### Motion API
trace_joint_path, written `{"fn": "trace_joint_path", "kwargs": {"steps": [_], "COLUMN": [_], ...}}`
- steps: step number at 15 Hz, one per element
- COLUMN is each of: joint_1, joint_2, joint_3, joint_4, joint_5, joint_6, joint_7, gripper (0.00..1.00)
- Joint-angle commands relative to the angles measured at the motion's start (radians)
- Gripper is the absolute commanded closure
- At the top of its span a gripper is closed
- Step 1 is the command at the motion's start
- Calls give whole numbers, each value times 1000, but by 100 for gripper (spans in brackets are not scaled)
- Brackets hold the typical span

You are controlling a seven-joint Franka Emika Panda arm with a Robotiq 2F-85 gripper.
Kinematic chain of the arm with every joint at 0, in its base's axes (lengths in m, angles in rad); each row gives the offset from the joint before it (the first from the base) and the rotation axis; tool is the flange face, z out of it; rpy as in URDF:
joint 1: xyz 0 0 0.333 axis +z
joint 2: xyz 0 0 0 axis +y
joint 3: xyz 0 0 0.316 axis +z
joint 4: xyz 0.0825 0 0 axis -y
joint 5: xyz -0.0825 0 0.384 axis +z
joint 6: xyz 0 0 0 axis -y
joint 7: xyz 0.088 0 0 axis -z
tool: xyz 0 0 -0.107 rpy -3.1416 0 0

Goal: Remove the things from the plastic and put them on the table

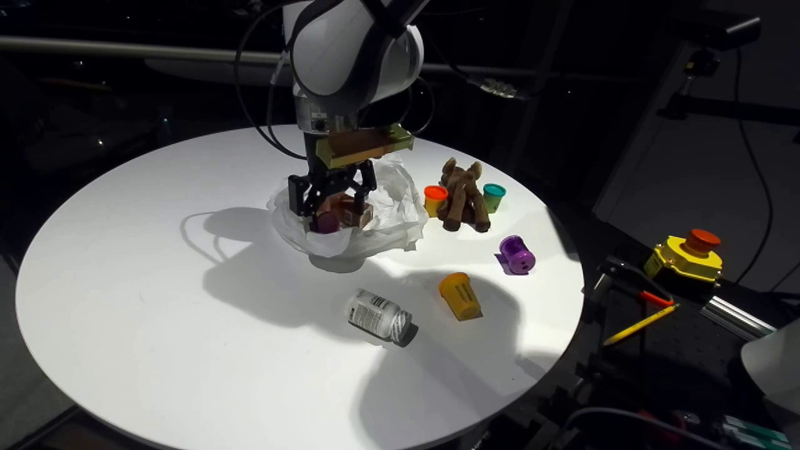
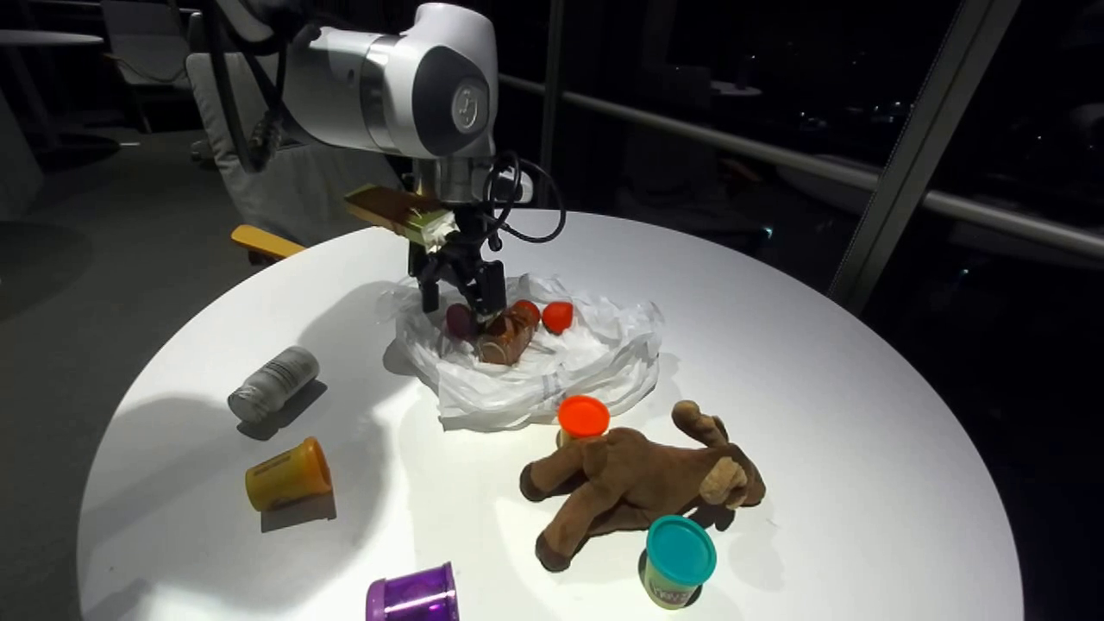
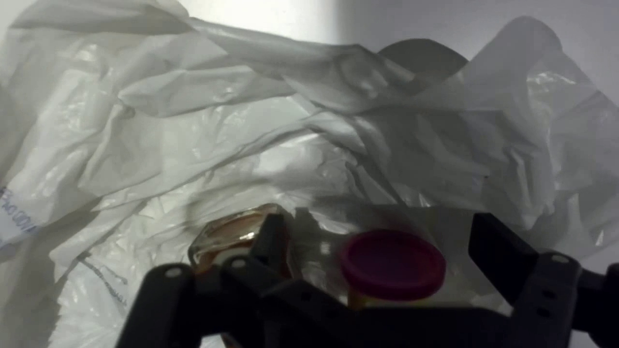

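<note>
Magenta-lidded tub (image 3: 392, 266) in the white plastic bag (image 3: 193, 130), between the fingers (image 3: 500, 256) of my wide-spread gripper (image 3: 381, 232), brown container (image 2: 504, 341) just beside it, white bottle (image 1: 375, 314) and orange tub (image 1: 461, 297) lying on the table (image 1: 137, 325), well apart from the bag.

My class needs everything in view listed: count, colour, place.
Table: 1, white, foreground
Bag: 1, white, on table
Pink tub: 1, pink/yellow, in bag
Container: 1, brown, in bag
Red shapes: 2, red, in bag, kind unclear
Toy: 1, brown, on table
Red tub: 1, red/yellow, beside toy
Teal tub: 1, teal lid, beside toy
Yellow tub: 1, yellow, on table
Purple tub: 1, purple, on table
Bottle: 1, white, on table
Stop button: 1, red/yellow, off table
Pencil: 1, yellow, off table
Chairs: 2 or more, grey, background
Clutter: uncounted, mostly dark, off table
Arm: 1, white, over table
Block: 1, brown/green, on arm
Hand: 1, black, over bag
</note>
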Motion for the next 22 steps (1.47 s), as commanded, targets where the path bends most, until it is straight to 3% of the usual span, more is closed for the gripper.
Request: {"fn": "trace_joint_path", "kwargs": {"steps": [1,2,9,13,14,15,17,22], "joint_1": [11,9,-1,1,1,3,12,25], "joint_2": [44,37,24,38,37,36,22,12], "joint_3": [-13,-11,-15,-23,-23,-25,-29,-26], "joint_4": [76,73,45,49,47,47,40,64], "joint_5": [19,22,26,25,25,23,15,15], "joint_6": [-27,-29,-24,-25,-24,-21,-4,17], "joint_7": [-10,-12,-13,-8,-8,-7,-1,2], "gripper": [26,30,85,95,89,67,61,23]}}
